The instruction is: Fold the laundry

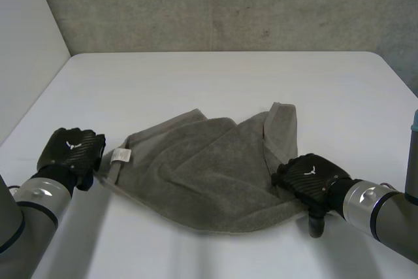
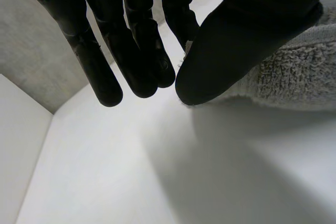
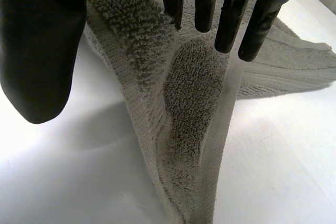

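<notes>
A crumpled grey terry towel (image 1: pixel 209 168) lies mid-way across the white desk (image 1: pixel 222 83). The left hand (image 1: pixel 70 150) sits at its left corner, by a white label (image 1: pixel 121 155); it grips the cloth. The right hand (image 1: pixel 310 178) is at the right edge, straight fingers (image 3: pixel 226 9) over the cloth, thumb wide apart.

Light is even and fairly bright over the white table (image 1: pixel 222 76), coming from above; the grey wall (image 1: pixel 228 4) behind is lit flat, without hot spots; the towel (image 1: pixel 209 174) throws only a soft, pale shadow along its near edge; in my right wrist view the tabletop beside the towel glares almost to plain white, and a lifted fold darkens the table under it; my left hand (image 2: pixel 236 35) and right hand (image 3: pixel 37 40) show as near-black shapes.
</notes>
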